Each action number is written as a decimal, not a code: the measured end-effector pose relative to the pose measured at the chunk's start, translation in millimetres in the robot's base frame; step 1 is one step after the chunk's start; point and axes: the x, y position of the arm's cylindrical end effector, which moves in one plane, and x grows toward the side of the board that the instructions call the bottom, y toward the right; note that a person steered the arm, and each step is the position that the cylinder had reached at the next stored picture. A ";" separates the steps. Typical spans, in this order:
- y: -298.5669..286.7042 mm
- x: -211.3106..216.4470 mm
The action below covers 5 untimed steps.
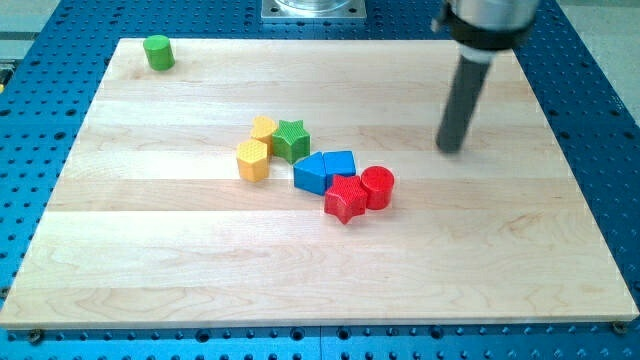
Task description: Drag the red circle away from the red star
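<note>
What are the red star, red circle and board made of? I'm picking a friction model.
Red star and red circle: probably plastic, matte with fine ridges, perhaps printed. Board: wood, pale planks with visible grain and a smooth sheen.

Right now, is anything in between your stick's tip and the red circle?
No. In the camera view only bare wood lies between my tip and the red circle. The red star touches the circle on its far side, toward the view's left.

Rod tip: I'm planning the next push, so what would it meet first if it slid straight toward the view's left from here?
My tip would probably pass behind the red cylinder block and first reach the blue blocks or the green star block; depth is unclear.
</note>
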 end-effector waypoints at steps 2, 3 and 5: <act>-71.2 73.7; -81.8 89.4; -119.7 31.8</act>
